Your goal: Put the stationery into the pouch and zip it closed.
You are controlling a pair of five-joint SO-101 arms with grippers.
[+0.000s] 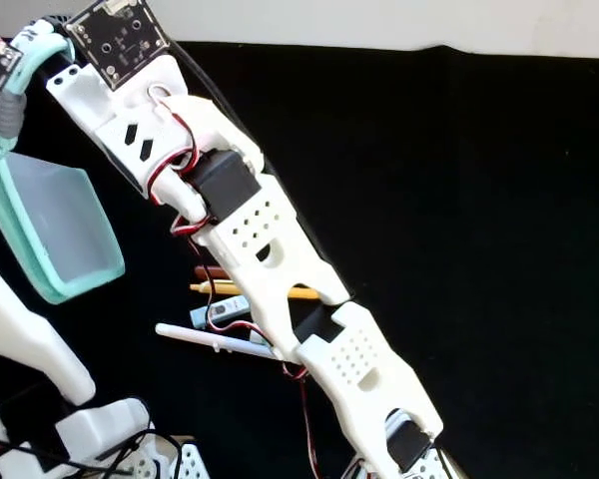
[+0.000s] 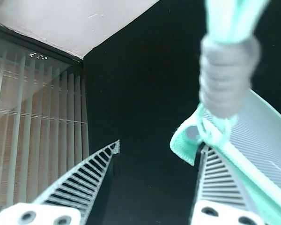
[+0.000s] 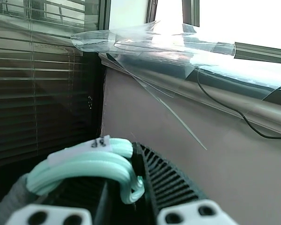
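The pouch (image 1: 65, 230), translucent with mint trim, hangs open above the table's left side. Its mint loop strap (image 1: 35, 40) runs up through a grey toggle (image 1: 10, 115) into my right gripper (image 1: 55, 55), which is shut on the strap (image 3: 89, 164). In its wrist view the right gripper (image 3: 126, 187) has the loop pinched between dark ribbed fingers (image 3: 166, 183). My left gripper (image 2: 154, 178) is open, and the pouch's mint rim (image 2: 187, 145) lies against one finger (image 2: 215, 178). Pens (image 1: 215, 289) and a white pen (image 1: 205, 337) lie on the black table, partly hidden under the right arm.
The right arm (image 1: 280, 269) stretches diagonally from the front right across the stationery to the back left. The black cloth (image 1: 459, 200) covers the table. A pale wall (image 1: 379, 20) borders the far edge. The left arm's base (image 1: 40, 399) stands front left.
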